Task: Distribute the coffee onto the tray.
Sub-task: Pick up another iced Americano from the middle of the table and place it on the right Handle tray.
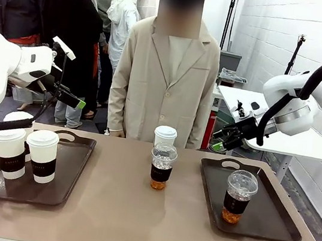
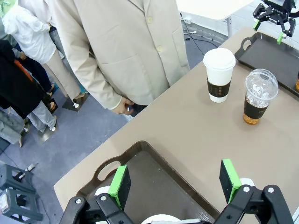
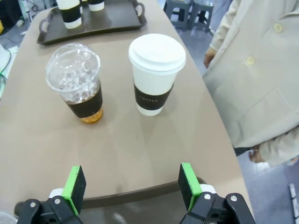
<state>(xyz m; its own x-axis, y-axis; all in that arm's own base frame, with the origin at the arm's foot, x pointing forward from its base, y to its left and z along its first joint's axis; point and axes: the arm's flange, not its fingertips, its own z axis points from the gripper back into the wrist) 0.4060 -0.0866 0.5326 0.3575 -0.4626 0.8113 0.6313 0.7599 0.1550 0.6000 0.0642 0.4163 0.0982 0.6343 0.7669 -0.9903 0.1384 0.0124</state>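
Empty and gaping, the right pincer [image 3: 131,184] hangs over its tray [image 3: 140,192]; the left pincer [image 2: 173,184] is wide too. Beyond, iced cup [image 3: 77,81] and paper cup [image 3: 154,70] crowd mid-tabletop [image 3: 140,135]. Grab one, and a finger could topple its neighbour.

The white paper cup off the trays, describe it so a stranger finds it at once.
Look at the bare table between the left tray and right tray. Two cups stand there; it is the white paper cup nearer the person, behind the clear cup of amber drink.
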